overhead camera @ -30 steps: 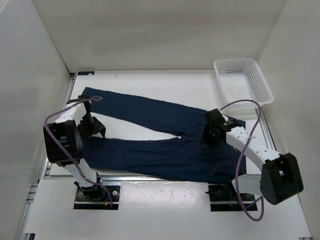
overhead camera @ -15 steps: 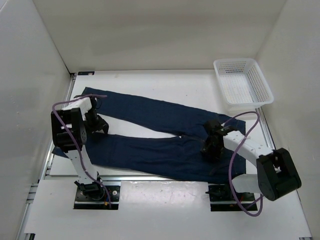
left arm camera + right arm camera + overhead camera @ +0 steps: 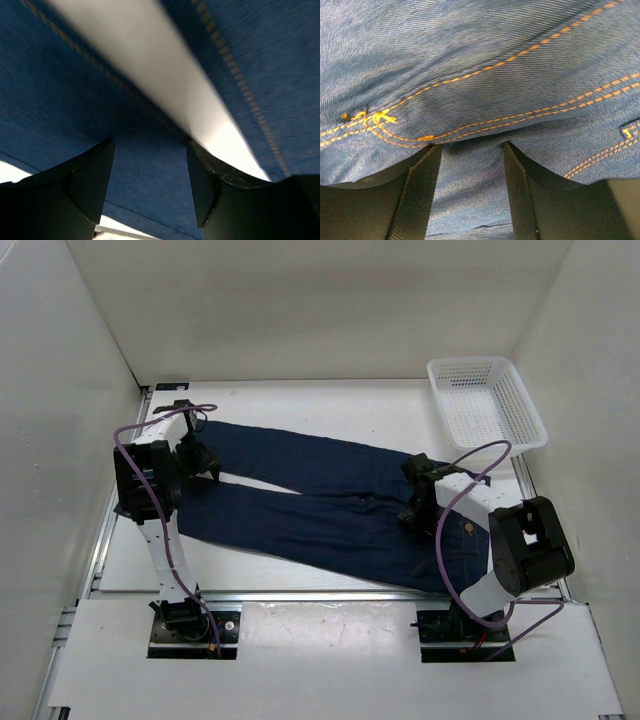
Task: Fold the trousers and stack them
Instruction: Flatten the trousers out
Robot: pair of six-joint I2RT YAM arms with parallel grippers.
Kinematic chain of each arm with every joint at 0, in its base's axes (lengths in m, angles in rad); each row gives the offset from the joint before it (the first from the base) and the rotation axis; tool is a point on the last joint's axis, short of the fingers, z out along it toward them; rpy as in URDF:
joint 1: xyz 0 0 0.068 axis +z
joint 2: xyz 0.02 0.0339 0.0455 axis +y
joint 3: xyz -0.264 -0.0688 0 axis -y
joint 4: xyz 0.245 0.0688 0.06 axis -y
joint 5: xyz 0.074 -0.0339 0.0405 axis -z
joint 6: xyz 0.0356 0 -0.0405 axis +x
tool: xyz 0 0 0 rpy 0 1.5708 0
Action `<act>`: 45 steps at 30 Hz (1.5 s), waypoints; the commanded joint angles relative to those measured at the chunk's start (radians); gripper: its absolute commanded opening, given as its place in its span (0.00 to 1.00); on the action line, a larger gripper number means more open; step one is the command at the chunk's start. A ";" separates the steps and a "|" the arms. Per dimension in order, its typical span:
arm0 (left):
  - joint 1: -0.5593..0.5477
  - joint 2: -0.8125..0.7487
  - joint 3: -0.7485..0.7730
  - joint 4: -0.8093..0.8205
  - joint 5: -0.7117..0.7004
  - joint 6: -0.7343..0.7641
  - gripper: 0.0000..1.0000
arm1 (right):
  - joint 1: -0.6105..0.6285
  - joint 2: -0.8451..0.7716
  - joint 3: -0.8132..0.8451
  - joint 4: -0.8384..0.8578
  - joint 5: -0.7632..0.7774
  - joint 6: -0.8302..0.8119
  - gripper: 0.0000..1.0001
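trousers (image 3: pixel 330 510): flat on table (image 3: pixel 330 405), legs twd L, waist at R | left fingers (image 3: pixel 90 185): spread, tips on denim nr the cuffs (white strip of table shows betw. the 2 legs) | right fingers (image 3: pixel 417 195): spread, tips against orange-stitched seam nr crotch | basket (image 3: pixel 485 400): far R corner, apart from the denim

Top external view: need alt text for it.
Dark blue jeans lie spread across the white table, legs to the left, waistband right. The left gripper is near the leg ends, the right gripper at the crotch seam. A white mesh basket sits far right.
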 commanded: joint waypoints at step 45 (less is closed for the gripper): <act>0.510 -0.241 -0.326 0.108 -0.092 -0.073 0.42 | -0.201 -0.483 0.112 -0.181 -0.053 -0.210 0.80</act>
